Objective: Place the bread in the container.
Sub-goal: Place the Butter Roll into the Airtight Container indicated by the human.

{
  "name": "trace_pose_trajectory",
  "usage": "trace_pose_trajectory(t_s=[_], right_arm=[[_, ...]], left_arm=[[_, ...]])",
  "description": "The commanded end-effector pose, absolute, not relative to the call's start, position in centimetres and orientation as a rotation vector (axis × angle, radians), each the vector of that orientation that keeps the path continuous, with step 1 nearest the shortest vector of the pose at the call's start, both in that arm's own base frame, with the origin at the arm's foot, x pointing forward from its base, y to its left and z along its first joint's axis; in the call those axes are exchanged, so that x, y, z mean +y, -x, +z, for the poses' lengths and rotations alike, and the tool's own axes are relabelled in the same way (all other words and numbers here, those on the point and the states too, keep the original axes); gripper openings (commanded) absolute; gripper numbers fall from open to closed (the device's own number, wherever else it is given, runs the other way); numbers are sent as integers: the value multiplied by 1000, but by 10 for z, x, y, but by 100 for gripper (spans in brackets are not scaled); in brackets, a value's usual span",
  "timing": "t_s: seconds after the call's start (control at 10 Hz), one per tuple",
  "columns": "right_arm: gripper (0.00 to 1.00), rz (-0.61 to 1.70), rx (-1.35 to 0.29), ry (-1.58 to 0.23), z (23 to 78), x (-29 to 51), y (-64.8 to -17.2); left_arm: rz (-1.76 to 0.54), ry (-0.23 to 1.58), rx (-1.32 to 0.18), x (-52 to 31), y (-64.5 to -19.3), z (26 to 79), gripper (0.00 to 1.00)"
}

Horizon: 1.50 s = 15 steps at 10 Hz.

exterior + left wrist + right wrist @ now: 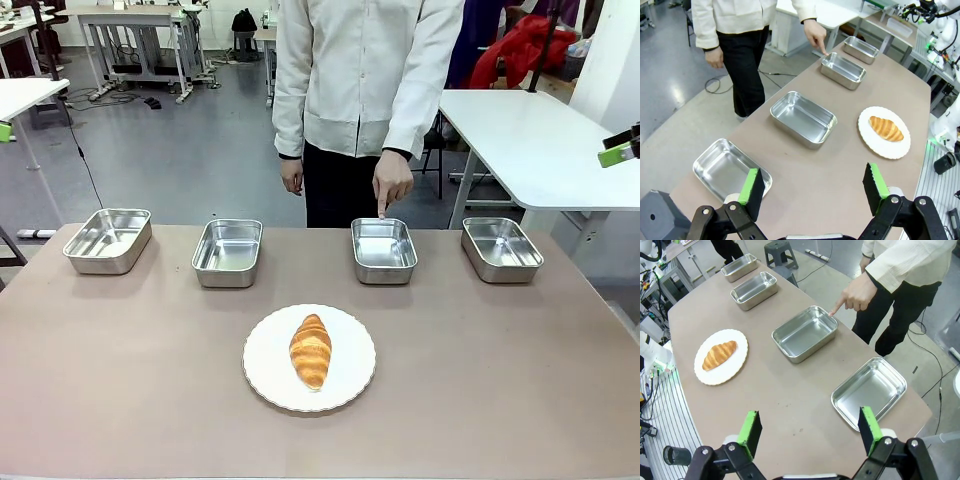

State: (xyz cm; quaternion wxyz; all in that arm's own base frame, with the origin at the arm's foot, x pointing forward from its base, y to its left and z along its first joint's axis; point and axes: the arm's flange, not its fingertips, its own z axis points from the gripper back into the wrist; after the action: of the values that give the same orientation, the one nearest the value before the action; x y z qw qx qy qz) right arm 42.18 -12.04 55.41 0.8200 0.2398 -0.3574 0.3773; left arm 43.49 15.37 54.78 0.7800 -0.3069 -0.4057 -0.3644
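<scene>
The bread (311, 350), a golden-brown croissant, lies on a round white plate (262, 378) at the table's middle front. Four steel pans stand in a row behind it. A person's finger (382, 210) touches the far rim of the container (384, 250), third from the left. In the left wrist view my left gripper (812, 192) hangs open and empty above the table's end, far from the bread (885, 128) and the container (843, 70). In the right wrist view my right gripper (810, 432) is open and empty too, above the opposite end, with the bread (718, 355) and container (805, 333) ahead.
Three more steel pans (108, 240) (227, 252) (501, 248) stand empty in the row. The person stands at the far edge behind the pointed-at pan. Bare brown tabletop lies around the plate and along the front edge.
</scene>
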Motion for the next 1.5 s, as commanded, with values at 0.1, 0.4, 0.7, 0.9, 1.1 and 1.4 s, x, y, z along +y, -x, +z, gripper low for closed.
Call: trace_pose_trajectory(t_s=[0.1,0.4,0.7,0.9,1.1,1.4], right_arm=[[100,804,-776,-526,555,-120,-423],[100,822,-735,-520,583,-57,-427],[100,614,-626,-461,598,66,-438],[100,470,-510,-389,602,152,-425],[100,421,-415,-271,588,233,-396],[100,440,-342,-144,529,307,-353]], left_arm=[[-803,670,-890,156,-433,548,100],[-803,670,-890,156,-433,548,100],[-803,670,-890,156,-433,548,100],[-803,670,-890,156,-433,548,100],[-803,670,-890,156,-433,548,100],[-803,670,-890,156,-433,548,100]])
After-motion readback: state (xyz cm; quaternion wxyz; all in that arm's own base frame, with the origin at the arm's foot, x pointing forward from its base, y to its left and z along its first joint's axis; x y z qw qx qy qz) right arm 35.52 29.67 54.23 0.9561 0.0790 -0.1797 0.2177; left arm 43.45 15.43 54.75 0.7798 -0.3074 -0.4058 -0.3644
